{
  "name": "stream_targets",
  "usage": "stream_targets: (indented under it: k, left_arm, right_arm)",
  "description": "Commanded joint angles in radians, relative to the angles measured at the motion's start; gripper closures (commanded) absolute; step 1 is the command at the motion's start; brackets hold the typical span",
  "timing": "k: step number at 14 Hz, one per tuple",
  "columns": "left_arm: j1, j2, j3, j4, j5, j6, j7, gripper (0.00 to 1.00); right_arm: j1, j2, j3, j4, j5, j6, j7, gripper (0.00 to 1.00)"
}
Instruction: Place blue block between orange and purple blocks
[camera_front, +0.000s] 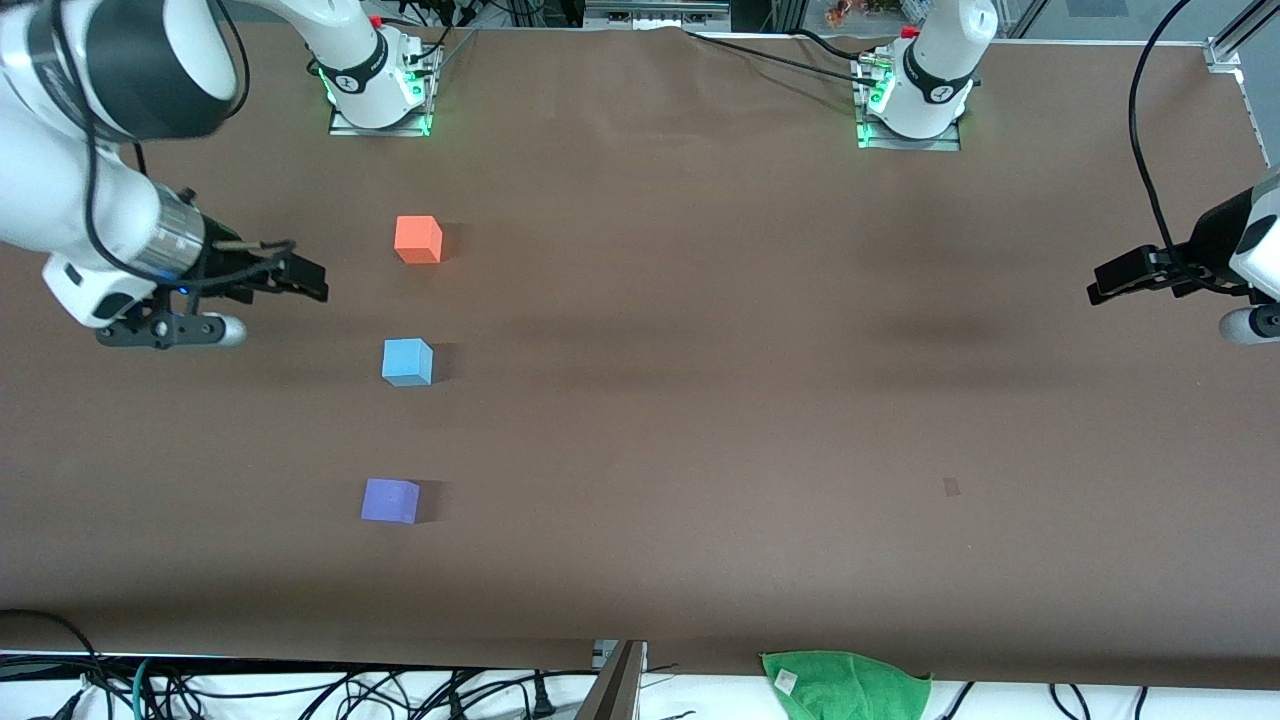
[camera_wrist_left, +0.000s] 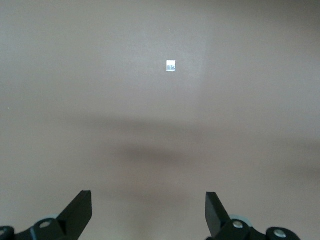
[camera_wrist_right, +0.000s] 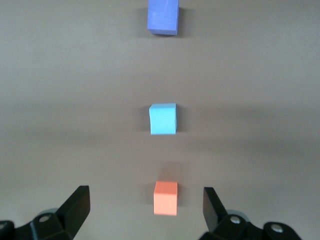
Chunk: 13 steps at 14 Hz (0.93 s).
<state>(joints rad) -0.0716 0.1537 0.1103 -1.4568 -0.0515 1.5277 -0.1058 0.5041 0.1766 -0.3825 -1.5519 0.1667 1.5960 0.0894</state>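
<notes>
Three cubes lie in a line on the brown table. The orange block is farthest from the front camera, the blue block sits in the middle, and the purple block is nearest. My right gripper hovers open and empty over the table, toward the right arm's end from the orange block. Its wrist view shows the orange block, the blue block and the purple block below the open right gripper. My left gripper waits open at the left arm's end, and in its wrist view the left gripper has only bare table under it.
A green cloth lies at the table's front edge, with cables beside it. A small tape mark is on the table toward the left arm's end, and the same tape mark shows in the left wrist view. Both arm bases stand along the back edge.
</notes>
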Motion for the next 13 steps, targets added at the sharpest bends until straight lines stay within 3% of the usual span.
stream_targets:
  k: [1, 3, 6, 7, 13]
  left_arm:
    - [0.009, 0.017, -0.001, 0.035, -0.011, -0.021, 0.023, 0.0]
    - [0.009, 0.017, -0.001, 0.035, -0.011, -0.021, 0.021, 0.0]
    - [0.009, 0.017, -0.001, 0.035, -0.013, -0.021, 0.023, 0.0]
    - [0.009, 0.017, -0.001, 0.035, -0.013, -0.021, 0.023, 0.0]
    - [0.009, 0.017, -0.001, 0.035, -0.014, -0.021, 0.023, 0.0]
  right_arm:
    - [-0.001, -0.095, 0.01, -0.063, -0.073, -0.024, -0.028, 0.0]
    - [-0.036, -0.158, 0.089, -0.132, -0.153, 0.011, -0.027, 0.0]
    - [-0.264, -0.166, 0.284, -0.142, -0.151, 0.013, -0.03, 0.0]
    - [-0.297, -0.164, 0.31, -0.137, -0.15, 0.025, -0.03, 0.0]
    - [-0.305, -0.092, 0.309, -0.018, -0.156, 0.035, -0.023, 0.0]
